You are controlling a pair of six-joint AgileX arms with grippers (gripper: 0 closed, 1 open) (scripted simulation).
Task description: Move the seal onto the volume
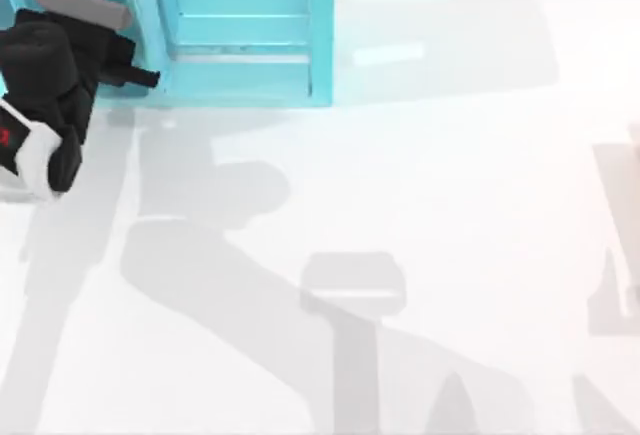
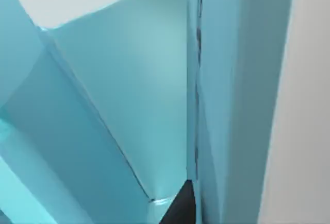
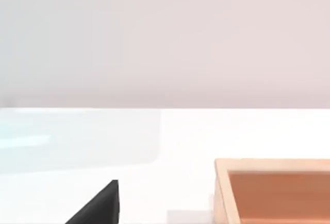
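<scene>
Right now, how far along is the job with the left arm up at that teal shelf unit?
Nothing looks done yet. In hand: the left arm is at the table's far left, reaching into the teal shelf unit with compartments; its wrist view shows teal panels close up. The right wrist view shows white tabletop and an orange-brown open box. Left: apparently the whole move, fetching and placing.

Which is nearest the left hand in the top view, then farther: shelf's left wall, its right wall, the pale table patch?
1. shelf's left wall, beside the left hand.
2. shelf's right wall, farther right.
3. pale table patch, right of the shelf.
</scene>
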